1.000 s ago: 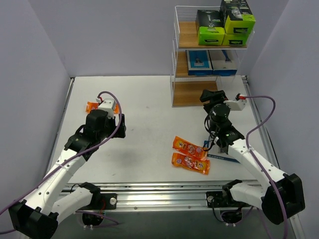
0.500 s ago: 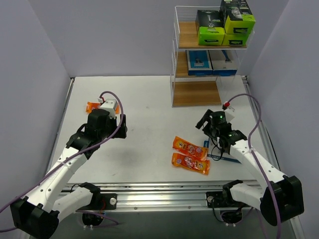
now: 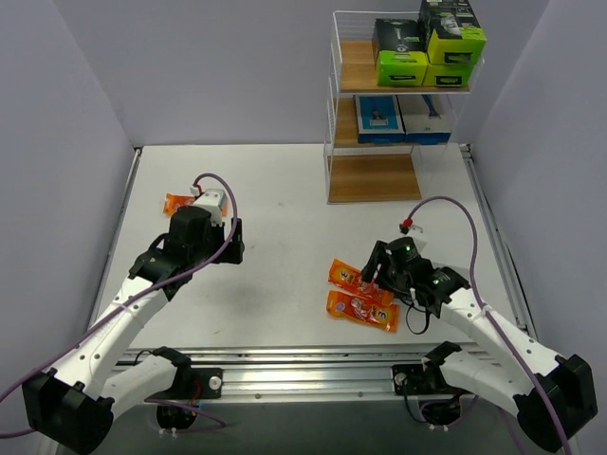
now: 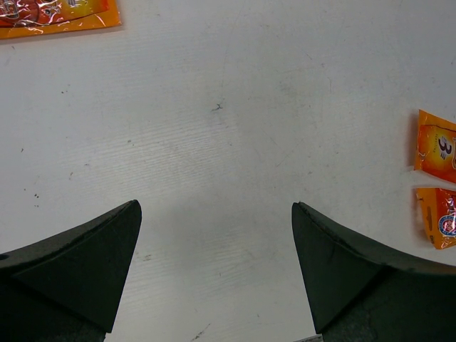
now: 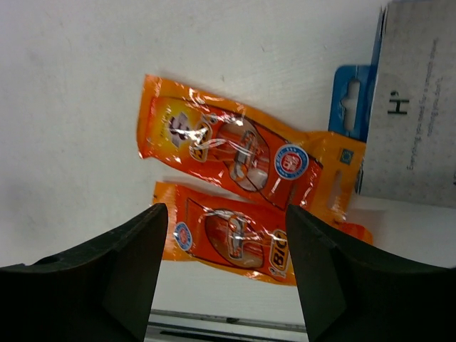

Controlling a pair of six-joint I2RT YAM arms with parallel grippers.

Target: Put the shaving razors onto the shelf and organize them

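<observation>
Two glossy orange razor packets lie side by side at the front middle of the table. My right gripper hovers open just above them, and the nearer packet shows between its fingers, untouched. A blue and grey razor card lies beside them, back side up. A third orange packet lies at the far left. My left gripper is open and empty over bare table. The shelf holds black-and-green boxes on top and blue cards in the middle.
The shelf's bottom board is bare. In the left wrist view the left packet is at the top edge and the two others at the right edge. Grey walls close in both sides, and a metal rail runs along the front.
My right arm has swung away from the shelf's front, down and left, to hover over the two orange packets. The left gripper has crept slightly right.
</observation>
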